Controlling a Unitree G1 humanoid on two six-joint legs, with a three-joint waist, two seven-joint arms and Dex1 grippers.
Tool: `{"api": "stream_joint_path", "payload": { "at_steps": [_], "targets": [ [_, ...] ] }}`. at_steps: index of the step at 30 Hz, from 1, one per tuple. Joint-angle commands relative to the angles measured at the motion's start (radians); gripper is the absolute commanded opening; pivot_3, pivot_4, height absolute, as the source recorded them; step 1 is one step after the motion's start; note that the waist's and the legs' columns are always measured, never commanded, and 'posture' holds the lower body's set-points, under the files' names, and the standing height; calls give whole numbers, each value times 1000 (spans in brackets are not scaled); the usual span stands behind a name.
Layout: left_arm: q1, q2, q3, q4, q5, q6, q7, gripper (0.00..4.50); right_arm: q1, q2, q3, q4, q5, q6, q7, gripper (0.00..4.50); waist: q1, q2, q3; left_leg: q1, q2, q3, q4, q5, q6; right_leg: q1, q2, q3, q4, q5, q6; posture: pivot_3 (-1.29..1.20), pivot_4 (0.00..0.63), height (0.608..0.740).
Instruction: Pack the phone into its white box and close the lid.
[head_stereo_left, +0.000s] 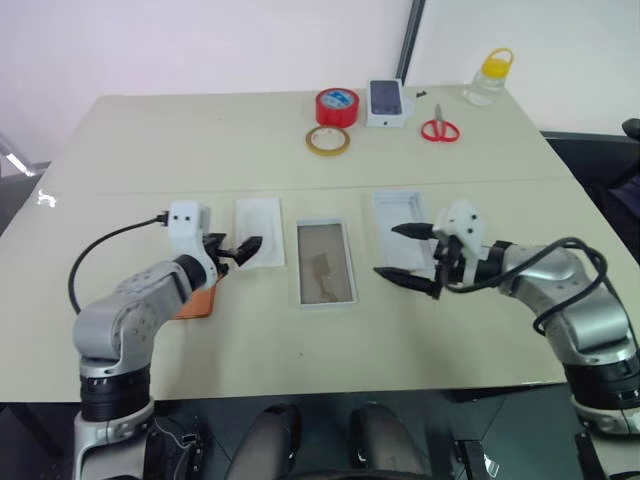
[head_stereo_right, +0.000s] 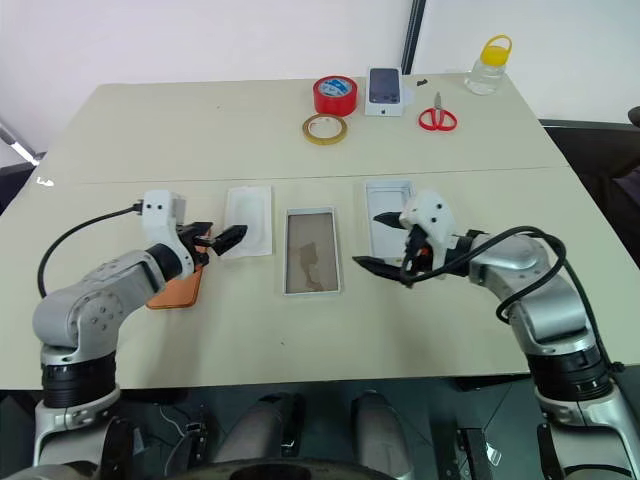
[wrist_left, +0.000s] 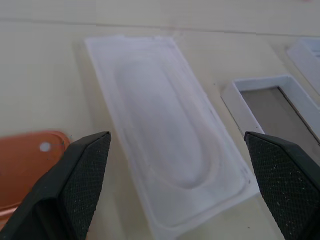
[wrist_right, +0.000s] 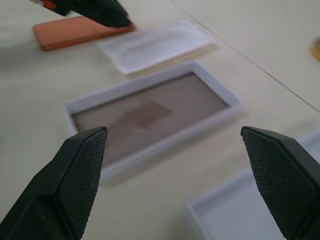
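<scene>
The orange phone (head_stereo_left: 197, 303) lies flat at the left, partly under my left arm. My left gripper (head_stereo_left: 234, 252) stands open just beyond the phone, over the near end of a thin white insert card (head_stereo_left: 258, 232), with nothing between its fingers. The white box (head_stereo_left: 325, 263) sits in the middle, brownish floor up and bare. Right of it the lid (head_stereo_left: 393, 208) lies with its white inside up. My right gripper (head_stereo_left: 408, 256) hovers open over the lid's near end, empty. The right wrist view shows the box (wrist_right: 150, 112) ahead and the phone (wrist_right: 75, 32) beyond it.
Along the far edge of the table stand a red tape roll (head_stereo_left: 337, 105), a yellowish tape ring (head_stereo_left: 328, 140), a small white box with a phone picture (head_stereo_left: 386, 101), red scissors (head_stereo_left: 439, 130) and a yellow-capped bottle (head_stereo_left: 489, 78).
</scene>
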Motion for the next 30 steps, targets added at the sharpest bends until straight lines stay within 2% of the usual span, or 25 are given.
{"api": "stream_joint_path", "payload": {
  "at_steps": [1, 11, 16, 19, 26, 27, 30],
  "targets": [
    [-55, -26, 23, 12, -4, 49, 46, 4500, 17, 4, 4, -64, 6, 3, -18, 4477, 1, 0, 0, 0, 0, 0, 0, 0, 0, 0, 0, 0, 0, 0, 0, 0, 150, 740],
    [-110, -93, 90, 40, 9, 240, 151, 4500, 13, 16, 55, -52, -21, -27, -9, 4477, -1, -1, 0, 0, 0, 0, 0, 0, 0, 0, 0, 0, 0, 0, 0, 0, 150, 740],
    [-134, -118, 116, 55, 18, 265, 164, 4500, 8, 23, 79, -42, -39, -44, -7, 4477, 0, -1, 0, 0, 0, 0, 0, 0, 0, 0, 0, 0, 0, 0, 0, 0, 150, 740],
    [-145, -133, 119, 65, 17, 266, 162, 3704, 5, 32, 86, -43, -47, -47, -10, 4500, 0, -1, 0, 0, 0, 0, 0, 0, -1, 0, 0, 0, 0, 0, 0, 0, 150, 740],
    [-180, -178, 179, 119, 27, 243, 187, 368, 6, 34, 85, -52, -52, -50, -10, 4500, 0, -1, 0, 0, 0, 0, 0, 0, -1, 0, 0, 0, 0, 0, 0, 0, 150, 740],
    [-183, -181, 189, 126, 28, 243, 192, 44, 6, 32, 85, -53, -53, -49, -10, 4500, 0, -1, 0, 0, 0, 0, 0, 0, -1, 0, 0, 0, 0, 0, 0, 0, 150, 740],
    [-189, -182, 216, 139, 34, 235, 201, 44, 5, 20, 91, -61, -63, -53, -4, 4500, -2, -1, 0, 0, 0, 0, 0, 0, -1, 0, 0, 0, 0, 0, 0, 0, 150, 740]
  ]
}}
